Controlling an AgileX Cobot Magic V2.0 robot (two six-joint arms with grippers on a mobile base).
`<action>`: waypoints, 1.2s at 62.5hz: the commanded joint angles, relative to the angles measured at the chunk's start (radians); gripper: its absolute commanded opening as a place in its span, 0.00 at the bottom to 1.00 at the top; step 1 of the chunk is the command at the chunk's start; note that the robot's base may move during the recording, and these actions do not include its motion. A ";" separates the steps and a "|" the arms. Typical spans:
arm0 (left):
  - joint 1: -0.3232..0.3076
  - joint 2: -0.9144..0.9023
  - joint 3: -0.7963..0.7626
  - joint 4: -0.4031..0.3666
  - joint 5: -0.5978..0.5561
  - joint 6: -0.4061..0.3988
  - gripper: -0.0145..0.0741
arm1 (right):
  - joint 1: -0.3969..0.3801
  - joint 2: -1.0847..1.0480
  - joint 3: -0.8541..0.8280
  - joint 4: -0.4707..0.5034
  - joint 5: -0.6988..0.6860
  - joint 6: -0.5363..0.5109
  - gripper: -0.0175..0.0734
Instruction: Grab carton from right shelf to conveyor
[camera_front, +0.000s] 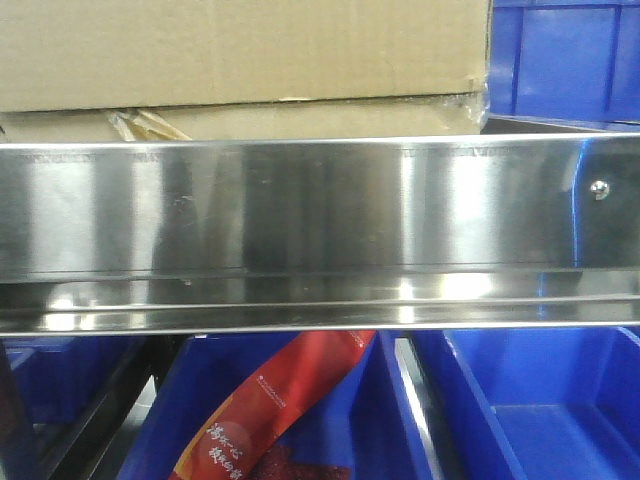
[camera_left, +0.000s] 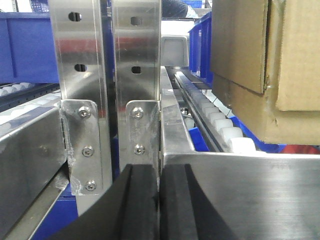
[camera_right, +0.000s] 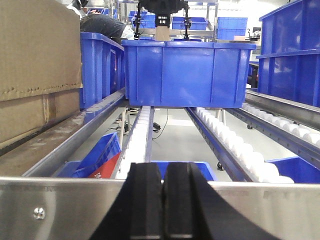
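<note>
Brown cardboard, the carton (camera_front: 240, 50) sits on the shelf (camera_front: 320, 215) behind the shiny front rail (camera_front: 420, 250), and nothing holds it. It is ahead of the left jaws and to their right, and ahead of the right jaws and to their left. Both pairs of jaws are pressed together with nothing between them, just in front of the rail. A blue bin (camera_right: 185, 72) stands on the rollers (camera_right: 235, 145) straight ahead of the right jaws.
</note>
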 joint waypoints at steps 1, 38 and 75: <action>0.001 -0.004 -0.004 -0.006 -0.014 0.001 0.18 | -0.004 -0.004 0.000 0.000 -0.023 -0.005 0.12; 0.001 -0.004 -0.004 -0.006 -0.084 0.001 0.18 | -0.004 -0.004 0.000 0.000 -0.023 -0.005 0.12; 0.001 -0.004 -0.204 0.030 -0.113 0.001 0.22 | -0.002 -0.004 -0.302 0.022 0.218 -0.005 0.18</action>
